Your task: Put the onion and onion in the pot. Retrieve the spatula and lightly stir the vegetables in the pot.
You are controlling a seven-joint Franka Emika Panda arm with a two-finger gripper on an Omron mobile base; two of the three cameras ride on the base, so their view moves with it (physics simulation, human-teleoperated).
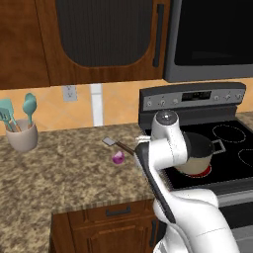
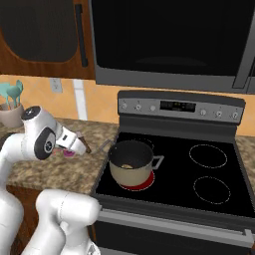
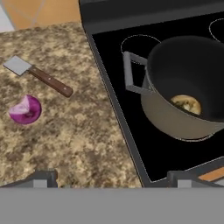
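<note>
On the granite tabletop (image 3: 65,131) the purple onion (image 3: 25,109) lies just beside the spatula (image 3: 39,76); the tan onion (image 3: 186,104) sits in the pot (image 3: 183,87). My fingers (image 3: 111,177) are spread, empty. Grabbing carelessly, I could roll it away.

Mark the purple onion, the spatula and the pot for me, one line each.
purple onion (image 3: 25,110), hand view, on the middle of its cut face.
spatula (image 3: 51,82), hand view, on the brown wooden handle.
pot (image 2: 130,172), right base view, on the beige outer side wall.
</note>
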